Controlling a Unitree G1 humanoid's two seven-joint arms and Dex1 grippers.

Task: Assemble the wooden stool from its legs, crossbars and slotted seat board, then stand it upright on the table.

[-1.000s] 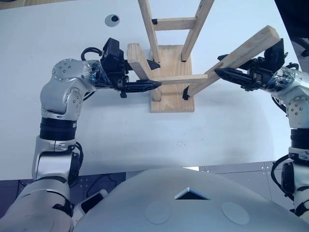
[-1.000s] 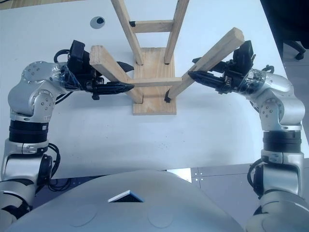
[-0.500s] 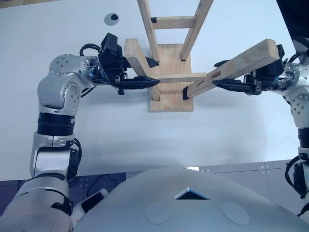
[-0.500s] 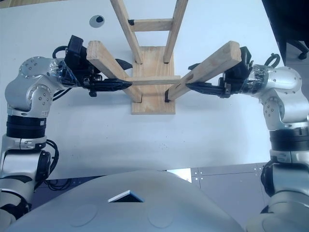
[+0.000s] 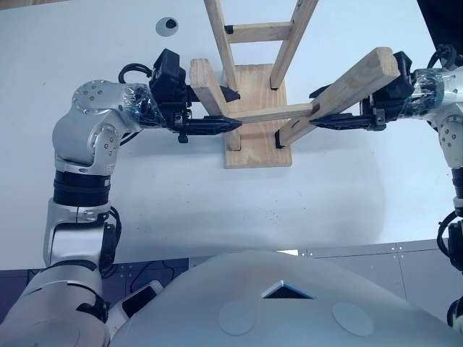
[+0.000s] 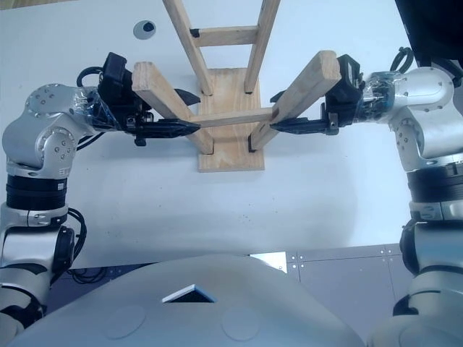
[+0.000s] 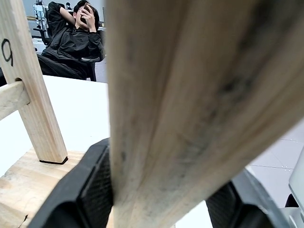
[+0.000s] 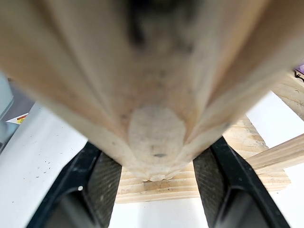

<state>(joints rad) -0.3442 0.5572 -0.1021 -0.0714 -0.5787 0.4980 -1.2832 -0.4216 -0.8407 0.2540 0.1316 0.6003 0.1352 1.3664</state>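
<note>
1. My left gripper [image 5: 224,123] is clamped on the left leg [image 5: 205,85], and my right gripper [image 5: 325,123] is clamped on the right leg [image 5: 352,78].
2. Both legs lean outward from the seat board [image 5: 257,155], which lies flat on the table [image 5: 181,195] between my arms.
3. The crossbar [image 5: 271,114] runs sideways between them. Its right end meets the right leg, so I judge my right arm must swing that leg inward.
4. Everything is bare, pale, square-cut wood with rubbery black pads.

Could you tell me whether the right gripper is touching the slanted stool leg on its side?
Touching. The right wrist view shows the right gripper with its jaws pressed against both sides of the leg, with no gap visible.
</note>
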